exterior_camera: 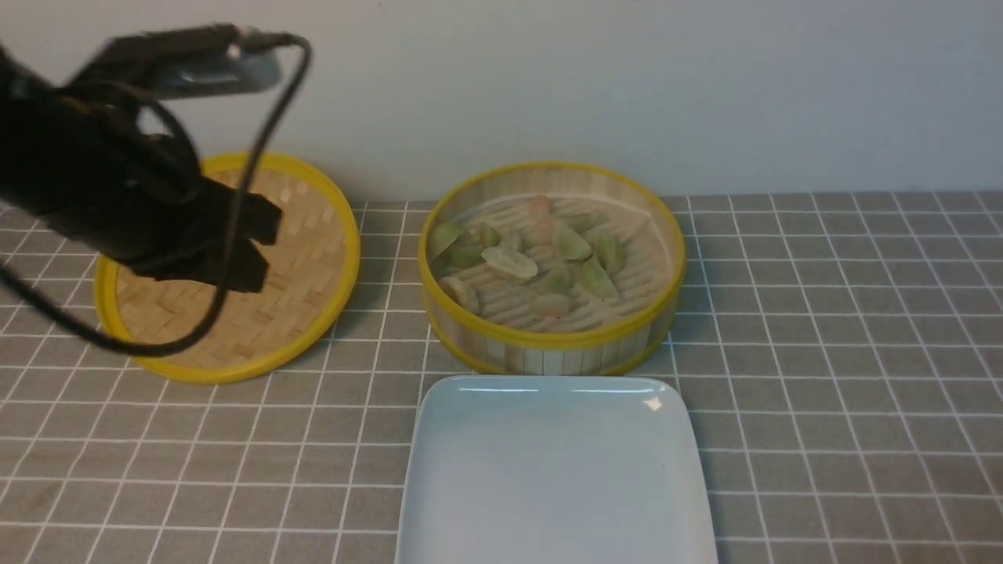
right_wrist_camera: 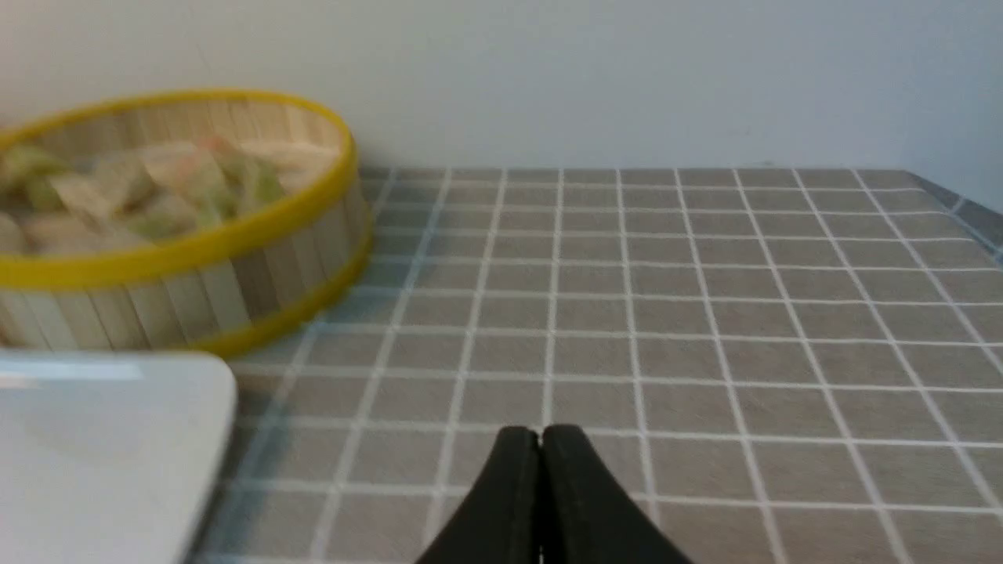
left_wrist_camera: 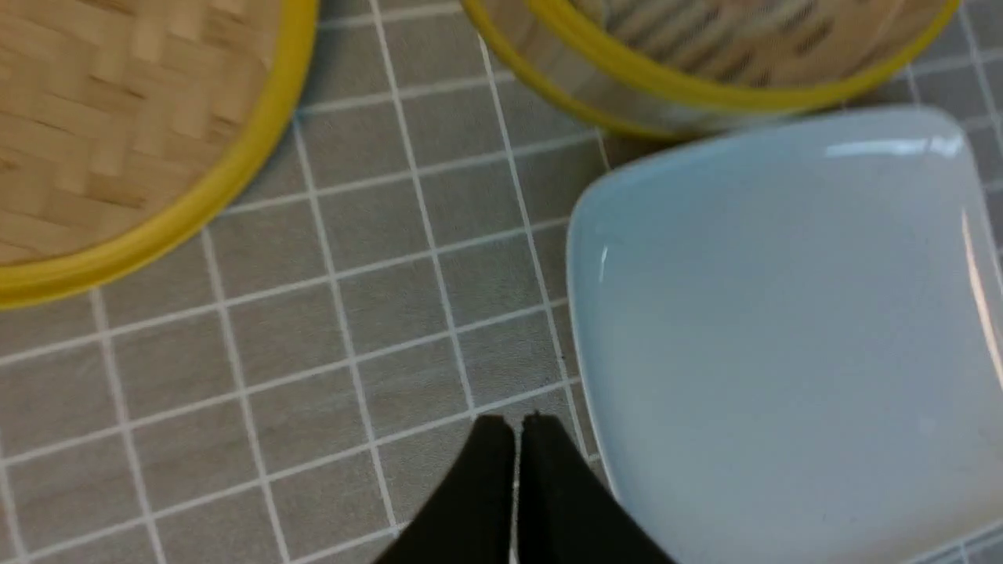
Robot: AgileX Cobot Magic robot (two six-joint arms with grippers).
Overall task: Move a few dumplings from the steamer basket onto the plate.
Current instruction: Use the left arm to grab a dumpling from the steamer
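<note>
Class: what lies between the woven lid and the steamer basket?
Only bare checked tablecloth; the front view shows nothing lying between the lid and the steamer basket.

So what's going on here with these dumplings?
Nothing is being handled yet. The dumplings sit in the open steamer basket, and a woven bamboo lid lies beside it. The white plate in front of the basket has nothing on it. The left claw is shut and empty, raised near the lid. The right claw, also shut and empty, hangs over the checked tablecloth.
</note>
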